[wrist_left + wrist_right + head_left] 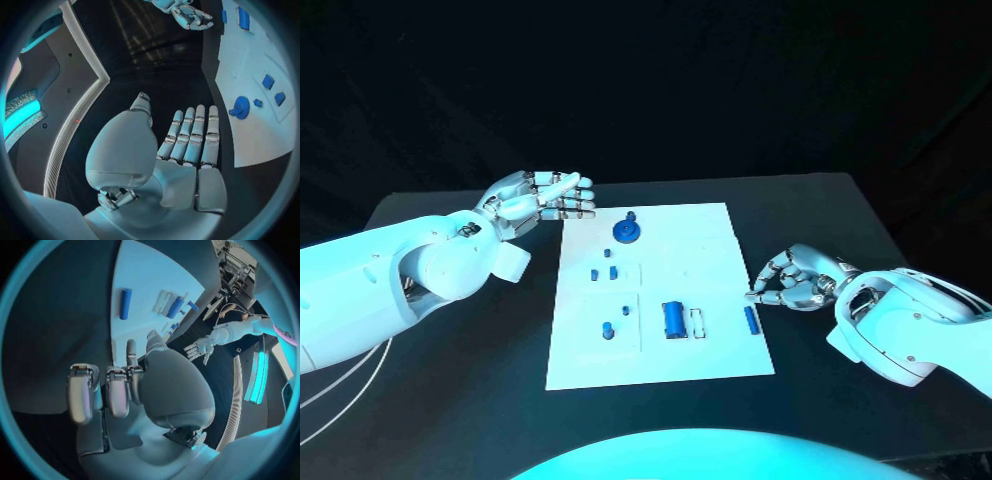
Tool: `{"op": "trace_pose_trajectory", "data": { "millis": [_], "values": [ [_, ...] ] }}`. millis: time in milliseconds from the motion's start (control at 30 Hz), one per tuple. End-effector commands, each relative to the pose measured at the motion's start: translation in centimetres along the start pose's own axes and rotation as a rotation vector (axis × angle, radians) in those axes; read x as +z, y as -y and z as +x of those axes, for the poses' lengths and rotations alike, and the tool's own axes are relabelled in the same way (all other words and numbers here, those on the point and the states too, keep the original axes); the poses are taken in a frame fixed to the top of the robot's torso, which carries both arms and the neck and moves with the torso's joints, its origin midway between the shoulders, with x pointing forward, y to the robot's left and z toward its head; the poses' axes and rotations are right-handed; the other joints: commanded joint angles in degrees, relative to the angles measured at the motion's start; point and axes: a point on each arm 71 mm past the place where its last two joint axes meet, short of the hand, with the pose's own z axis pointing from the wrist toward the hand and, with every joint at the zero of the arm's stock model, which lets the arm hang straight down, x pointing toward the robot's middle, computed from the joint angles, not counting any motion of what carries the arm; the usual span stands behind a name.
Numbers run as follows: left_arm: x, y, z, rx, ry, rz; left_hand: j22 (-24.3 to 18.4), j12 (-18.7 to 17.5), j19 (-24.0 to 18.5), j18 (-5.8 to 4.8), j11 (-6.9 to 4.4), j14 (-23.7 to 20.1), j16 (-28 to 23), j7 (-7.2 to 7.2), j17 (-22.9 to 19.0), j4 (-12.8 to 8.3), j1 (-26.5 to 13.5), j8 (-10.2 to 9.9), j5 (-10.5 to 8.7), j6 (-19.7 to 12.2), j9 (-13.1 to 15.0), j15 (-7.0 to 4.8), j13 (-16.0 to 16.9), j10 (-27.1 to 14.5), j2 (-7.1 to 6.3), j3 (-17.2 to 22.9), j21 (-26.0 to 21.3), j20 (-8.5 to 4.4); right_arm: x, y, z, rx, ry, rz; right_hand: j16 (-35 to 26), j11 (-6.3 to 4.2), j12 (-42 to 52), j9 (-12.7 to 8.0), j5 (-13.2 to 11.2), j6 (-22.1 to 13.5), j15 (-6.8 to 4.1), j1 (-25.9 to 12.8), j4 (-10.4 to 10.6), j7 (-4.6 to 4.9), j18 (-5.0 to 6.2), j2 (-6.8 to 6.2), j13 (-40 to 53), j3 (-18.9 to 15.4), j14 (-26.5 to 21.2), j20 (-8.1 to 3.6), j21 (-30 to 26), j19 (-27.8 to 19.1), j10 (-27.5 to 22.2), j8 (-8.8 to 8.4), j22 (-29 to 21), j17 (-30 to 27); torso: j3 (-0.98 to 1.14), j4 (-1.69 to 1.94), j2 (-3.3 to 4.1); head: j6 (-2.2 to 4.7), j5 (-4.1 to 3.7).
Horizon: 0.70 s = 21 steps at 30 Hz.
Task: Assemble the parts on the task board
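Observation:
The white task board (678, 262) lies in the middle of the black table. On it are a blue gear (627, 231) at the far end, small blue pieces (596, 273) in the left half, a blue cylinder (674, 319) and a thin blue rod (751, 320) near the right edge. My left hand (538, 200) hovers off the board's far left corner, fingers straight and together, holding nothing; the gear (240, 107) lies beyond its fingertips. My right hand (790, 280) sits at the board's right edge, just beyond the rod (125, 303), with fingers curled in and nothing in them.
An empty rectangular frame (698, 325) lies beside the blue cylinder. Bare black table surrounds the board on all sides, with the table's far edge behind the left hand.

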Motion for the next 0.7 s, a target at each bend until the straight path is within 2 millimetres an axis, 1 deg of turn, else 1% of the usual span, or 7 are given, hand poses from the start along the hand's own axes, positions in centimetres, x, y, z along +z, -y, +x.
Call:
{"op": "trace_pose_trajectory", "data": {
  "millis": [33, 133, 233, 467, 633, 700],
  "values": [
    [0.0, 0.0, 0.3, -0.015, -0.019, 0.020, -0.09, -0.35, 0.43, -0.04, 0.10, 0.38, -0.31, 4.50, -0.02, 0.00, 0.07, 0.36, -0.39, 0.51, -0.07, 0.01, 0.04, 0.29, 0.46, 0.34, -0.34, -0.08, -0.1, 0.2, 0.3, -0.085, -0.015, -0.016, 0.08, 0.50, -0.18, -0.11, 0.14, -0.27, 0.51, 0.87, -0.18, -0.05, -1.08, 0.12, 11.60, 0.08, 5.35, 0.30, -0.01, 5.01, 3.35, -0.34, 13.60, 12.16, -0.04, 0.11, -0.02, 0.00, -0.21],
    [0.0, 0.0, 0.3, -0.016, -0.020, 0.019, -0.18, -0.36, 0.49, -0.04, 0.01, 0.57, -0.41, 4.34, 0.02, 0.00, 0.20, 0.41, -0.41, 0.62, -0.12, -0.04, 0.05, 0.41, 0.66, 0.40, -0.38, -0.09, -0.2, 0.6, 0.7, -0.107, -0.025, -0.002, 0.10, 0.50, -0.24, -0.15, 0.10, -0.23, 0.51, 1.04, -0.17, -0.05, -1.10, 0.11, 11.57, 0.08, 5.36, 0.31, 0.11, 5.04, 3.32, -0.37, 13.63, 12.22, -0.17, 0.17, 0.00, -0.07, -0.28],
    [0.0, -0.1, 0.3, -0.016, -0.019, 0.018, -0.19, -0.36, 0.49, -0.04, 0.00, 0.58, -0.42, 4.32, 0.02, 0.00, 0.21, 0.41, -0.41, 0.62, -0.12, -0.05, 0.05, 0.42, 0.67, 0.40, -0.38, -0.09, -0.1, 0.9, 1.2, -0.127, -0.041, 0.014, 0.17, 0.50, -0.15, -0.22, -0.06, -0.08, 0.52, 1.35, -0.12, -0.06, -1.14, 0.23, 11.63, 0.14, 5.40, 0.33, 0.30, 5.07, 3.37, -0.44, 13.68, 12.41, -0.16, 0.21, 0.03, -0.11, -0.30],
    [-0.1, -0.1, 0.2, -0.016, -0.017, 0.017, -0.21, -0.36, 0.50, -0.04, -0.02, 0.61, -0.44, 4.31, 0.02, 0.00, 0.23, 0.42, -0.42, 0.64, -0.13, -0.06, 0.06, 0.44, 0.69, 0.40, -0.39, -0.09, 0.1, 1.1, 2.7, -0.151, -0.084, 0.034, 0.16, 0.50, -0.16, -0.26, -0.29, 0.13, 0.52, 1.37, -0.01, -0.07, -1.15, 0.24, 11.63, 0.06, 5.39, 0.34, 0.38, 5.09, 3.38, -0.45, 13.70, 12.36, -0.23, 0.22, 0.04, -0.18, -0.21],
    [-0.2, -0.1, 0.2, -0.016, -0.015, 0.016, -0.21, -0.36, 0.50, -0.04, -0.02, 0.61, -0.44, 4.31, 0.02, 0.00, 0.23, 0.42, -0.42, 0.64, -0.13, -0.06, 0.06, 0.44, 0.69, 0.40, -0.39, -0.09, 0.4, 1.2, 3.3, -0.170, -0.103, 0.047, 0.17, 0.46, -0.09, -0.29, -0.52, 0.44, 0.51, 1.36, 0.06, -0.12, -1.15, 0.27, 11.68, -0.03, 5.40, 0.35, 0.40, 5.10, 3.43, -0.42, 13.70, 12.41, -0.21, 0.24, 0.03, -0.29, -0.08],
    [-0.2, -0.1, 0.1, -0.015, -0.014, 0.016, -0.21, -0.36, 0.50, -0.04, -0.02, 0.61, -0.44, 4.31, 0.02, 0.00, 0.23, 0.42, -0.42, 0.64, -0.13, -0.06, 0.06, 0.44, 0.69, 0.40, -0.39, -0.09, 0.5, 1.3, 3.4, -0.180, -0.110, 0.052, 0.19, 0.44, -0.07, -0.31, -0.72, 0.60, 0.49, 1.31, 0.09, -0.14, -1.16, 0.27, 11.69, -0.12, 5.41, 0.35, 0.43, 5.10, 3.44, -0.41, 13.71, 12.46, -0.22, 0.18, 0.04, -0.39, -0.05]
  ]
}}
